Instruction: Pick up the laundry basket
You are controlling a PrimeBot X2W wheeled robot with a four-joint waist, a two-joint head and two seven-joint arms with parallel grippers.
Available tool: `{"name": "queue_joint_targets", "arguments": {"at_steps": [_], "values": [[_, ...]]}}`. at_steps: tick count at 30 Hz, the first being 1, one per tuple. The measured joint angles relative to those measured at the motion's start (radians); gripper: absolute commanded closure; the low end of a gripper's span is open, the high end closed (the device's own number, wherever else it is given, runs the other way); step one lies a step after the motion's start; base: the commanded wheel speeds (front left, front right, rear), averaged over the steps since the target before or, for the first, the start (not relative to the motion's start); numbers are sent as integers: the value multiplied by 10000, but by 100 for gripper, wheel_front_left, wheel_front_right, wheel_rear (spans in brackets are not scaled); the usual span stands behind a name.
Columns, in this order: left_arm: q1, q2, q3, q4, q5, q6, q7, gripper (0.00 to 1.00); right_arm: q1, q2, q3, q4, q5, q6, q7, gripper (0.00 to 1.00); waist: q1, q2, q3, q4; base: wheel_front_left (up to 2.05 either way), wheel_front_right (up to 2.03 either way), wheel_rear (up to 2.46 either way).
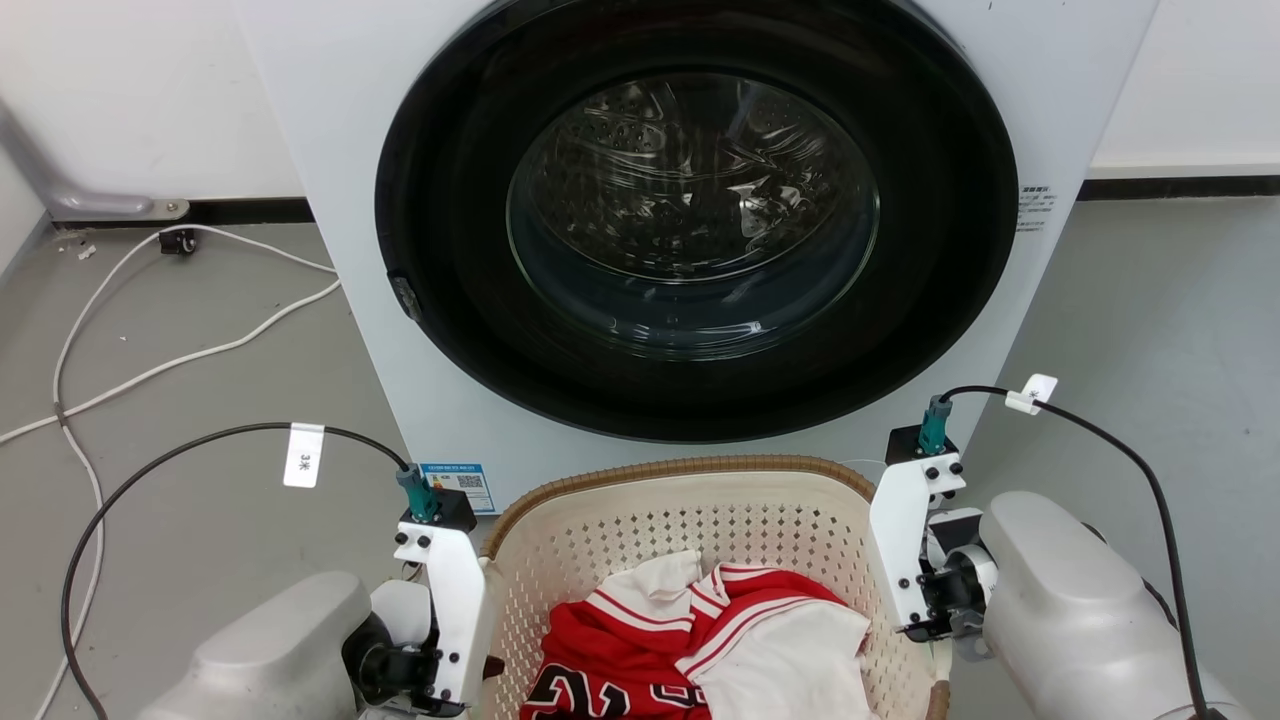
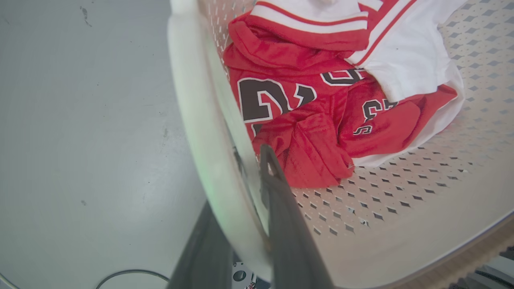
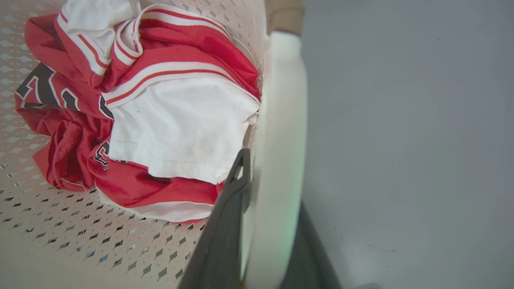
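Two grippers are clamped on the laundry basket [image 1: 690, 468], one at each side handle. In the left wrist view the left gripper [image 2: 241, 188] straddles the white left handle [image 2: 200, 132], one dark finger [image 2: 281, 224] inside the perforated wall and the other outside it, with the handle pinched between them and no gap visible. In the right wrist view the right gripper [image 3: 273, 180] grips the white right handle [image 3: 281, 120] in the same way, its inner finger [image 3: 225, 224] lying against the basket's inside and just beside the laundry. In the head view the basket sits at 6 o'clock, directly before the robot, with the left wrist pressed to its side at 7 o'clock and the right wrist at 5 o'clock. Inside lie a crumpled red jersey [image 1: 620, 640] with dark, white-edged numerals and red-and-white striped trim, and a white garment [image 1: 790, 660] draped over it toward 4 o'clock; both rest on the basket's floor. The basket's brown woven-look rim curves across its far side, just in front of a white washing machine [image 1: 1060, 100] at 12 o'clock. The machine's round door [image 1: 690, 210] is closed, dark-ringed, with the steel drum showing through the glass, and a small blue sticker [image 1: 460, 485] sits low on its front near the left wrist. A black cable [image 1: 150, 470] with a white tag [image 1: 304, 455] arcs from the left wrist toward 8 o'clock, and another black cable [image 1: 1150, 480] runs from the right wrist toward 4 o'clock. Farther out at 9 to 10 o'clock a white cord [image 1: 200, 355] trails over the grey floor [image 1: 1150, 300] to the wall.
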Motion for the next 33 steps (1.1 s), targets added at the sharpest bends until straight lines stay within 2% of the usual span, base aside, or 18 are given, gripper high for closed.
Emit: {"name": "queue_joint_targets", "arguments": {"at_steps": [33], "values": [[57, -75, -165, 165, -288, -2, -44, 100, -47, -54, 522, 299, 754, 0, -48, 100, 1, 0, -43, -181, 0, 0, 0]]}}
